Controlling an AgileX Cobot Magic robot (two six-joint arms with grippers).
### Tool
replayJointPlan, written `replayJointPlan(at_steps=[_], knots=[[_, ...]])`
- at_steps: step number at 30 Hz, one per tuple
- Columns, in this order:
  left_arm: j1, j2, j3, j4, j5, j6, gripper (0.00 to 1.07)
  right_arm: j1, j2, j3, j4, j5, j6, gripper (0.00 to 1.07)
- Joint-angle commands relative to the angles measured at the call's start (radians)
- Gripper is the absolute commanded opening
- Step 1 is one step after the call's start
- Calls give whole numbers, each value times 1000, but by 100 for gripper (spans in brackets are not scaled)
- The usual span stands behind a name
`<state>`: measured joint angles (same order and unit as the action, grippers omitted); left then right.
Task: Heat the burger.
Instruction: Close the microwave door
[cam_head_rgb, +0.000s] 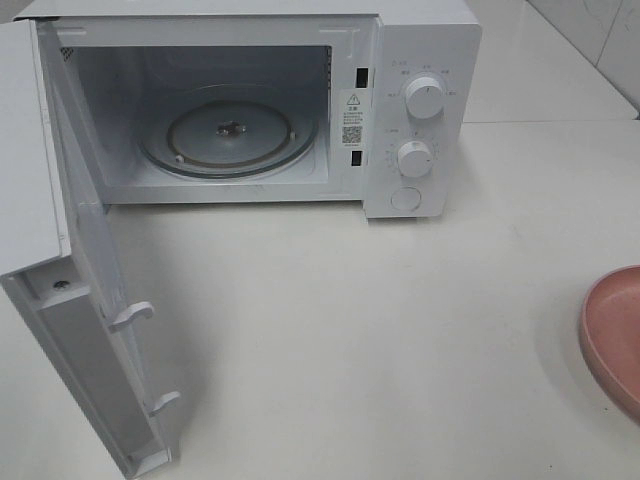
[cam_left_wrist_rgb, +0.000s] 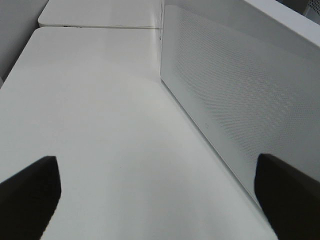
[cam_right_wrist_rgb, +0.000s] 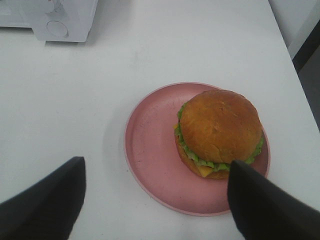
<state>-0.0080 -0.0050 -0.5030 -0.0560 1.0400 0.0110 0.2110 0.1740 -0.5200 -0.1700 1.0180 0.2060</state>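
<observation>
The white worktop (cam_head_rgb: 400, 330) carries a white microwave (cam_head_rgb: 420, 110) with its door (cam_head_rgb: 90, 330) swung wide and a glass turntable (cam_head_rgb: 230, 130) inside. A pink plate (cam_right_wrist_rgb: 150, 150) sits well to its right, with the burger (cam_right_wrist_rgb: 220, 132) on it. The right tool (cam_right_wrist_rgb: 155, 200) hovers above the plate, jaws apart and holding nothing. The left tool (cam_left_wrist_rgb: 157, 192) is spread wide beside the door.
</observation>
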Motion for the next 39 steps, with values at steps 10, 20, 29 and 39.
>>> replayJointPlan(at_steps=[10, 20, 29, 39], knots=[[3, -19, 3, -9, -5, 1, 98, -166, -202, 9, 52, -21, -100, 76], [2, -15, 3, -8, -5, 1, 98, -166, -202, 9, 54, -22, -105, 76], [2, -15, 3, -8, -5, 1, 98, -166, -202, 9, 54, -22, -105, 76], [2, -15, 3, -8, -5, 1, 98, -166, -202, 9, 54, -22, -105, 76]])
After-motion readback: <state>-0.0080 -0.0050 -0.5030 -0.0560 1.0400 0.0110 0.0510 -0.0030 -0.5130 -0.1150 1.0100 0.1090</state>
